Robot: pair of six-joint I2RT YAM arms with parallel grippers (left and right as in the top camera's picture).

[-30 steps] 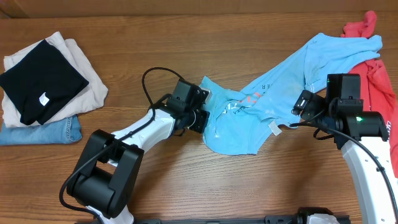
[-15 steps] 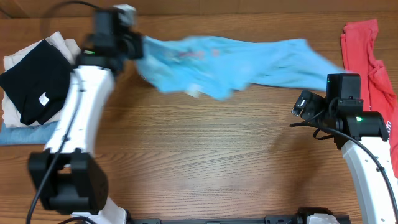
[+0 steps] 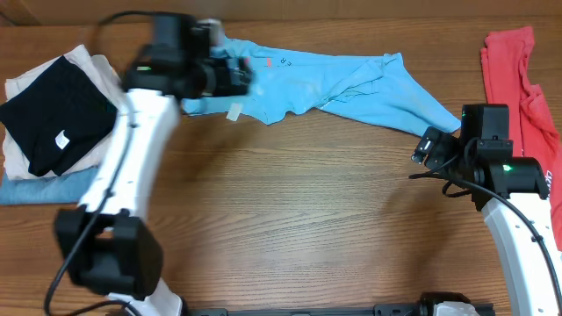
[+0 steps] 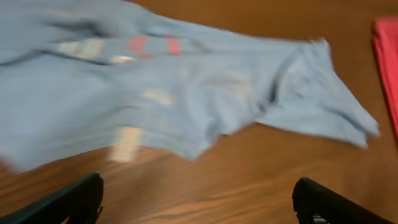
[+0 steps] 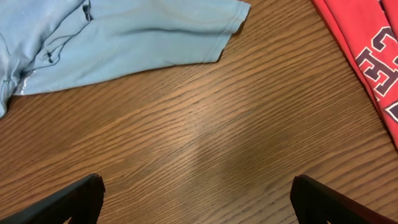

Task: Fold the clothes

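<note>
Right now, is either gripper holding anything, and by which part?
Nothing is held. The left gripper is open, its fingers clear of the blue shirt; the right gripper is open over bare table.

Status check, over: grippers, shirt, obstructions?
Left gripper open, holding nothing. Right gripper open over bare table. Light blue T-shirt lying crumpled, unfolded. Coral-red T-shirt apart, right side.

Overhead looks straight down on whole table [image 3: 290,219] — wrist views sit low, close, angled down; all three share the light blue T-shirt [image 3: 351,81].
</note>
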